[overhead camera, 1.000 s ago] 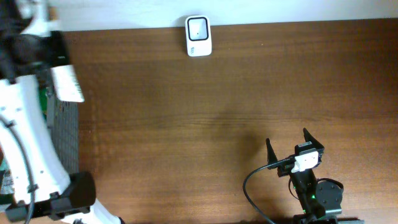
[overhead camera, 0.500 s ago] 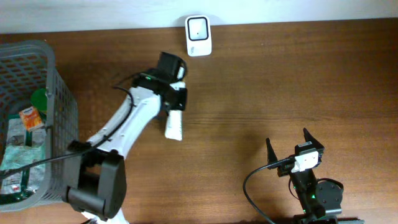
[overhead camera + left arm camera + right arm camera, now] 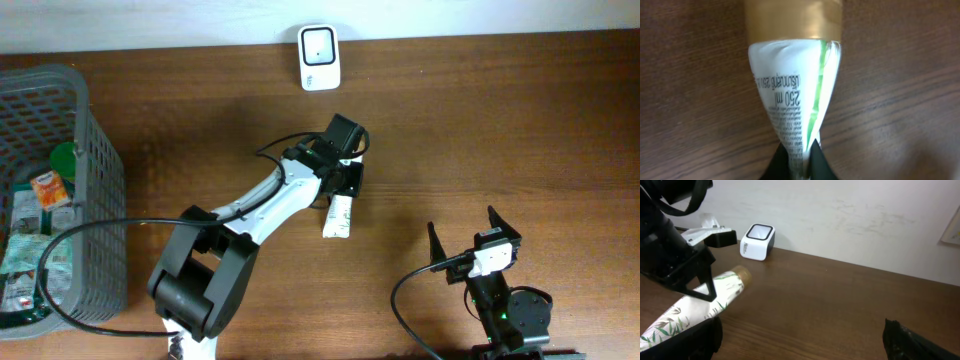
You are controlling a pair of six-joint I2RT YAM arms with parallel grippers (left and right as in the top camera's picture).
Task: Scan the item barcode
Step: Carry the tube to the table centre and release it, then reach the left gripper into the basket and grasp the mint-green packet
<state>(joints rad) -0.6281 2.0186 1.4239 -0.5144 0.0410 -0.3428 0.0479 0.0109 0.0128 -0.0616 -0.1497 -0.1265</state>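
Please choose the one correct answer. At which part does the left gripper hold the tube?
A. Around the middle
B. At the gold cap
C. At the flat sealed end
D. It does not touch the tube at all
A: in the left wrist view the left gripper pinches the tube around its middle, while the gold cap lies at the far end.

Dark brown wooden table across the whole overhead view. At 9 o'clock, a grey mesh basket, holding 1 orange-labelled packet, 1 green round thing and crumpled wrappers. At 12 o'clock, a white wall.
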